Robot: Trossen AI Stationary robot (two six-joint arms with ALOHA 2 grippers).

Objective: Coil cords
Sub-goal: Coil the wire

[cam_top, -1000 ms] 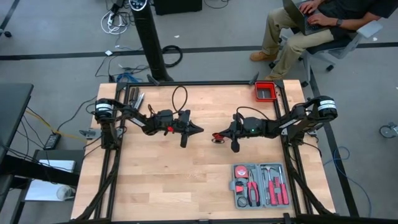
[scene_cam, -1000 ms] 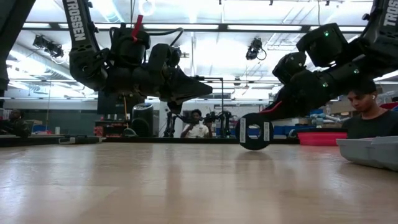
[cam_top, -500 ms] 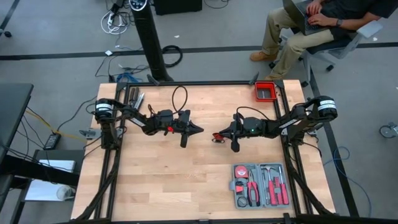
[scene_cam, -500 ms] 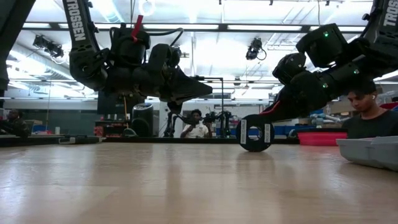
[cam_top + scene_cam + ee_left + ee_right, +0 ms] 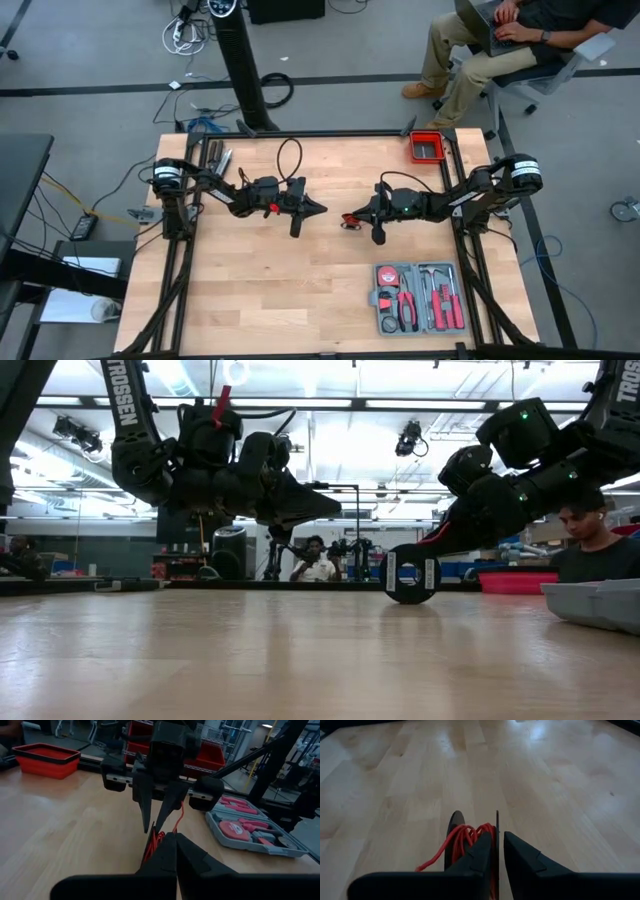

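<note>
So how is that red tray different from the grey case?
The red tray is smaller, sits at the table's far right corner and looks to hold a few small things. The grey case lies open near the front edge, holding red-handled tools. Both are on the table's right side.

Two dark, near-black jointed arms, the left arm (image 5: 215, 185) and the right arm (image 5: 470, 190), each carry a pale ring band at the shoulder joint, and thin black cables arch in loops over their wrist housings. Each arm ends in a two-finger gripper, the left gripper (image 5: 318, 208) and the right gripper (image 5: 347, 219), whose matte black fingers (image 5: 475, 857) are flat and wedge-shaped, tapering to narrow tips. In the low view white block lettering reading TROSSEN runs along the left arm's upper link, a red tab stands atop its wrist housing, and a small green light glows on the right arm's housing.
</note>
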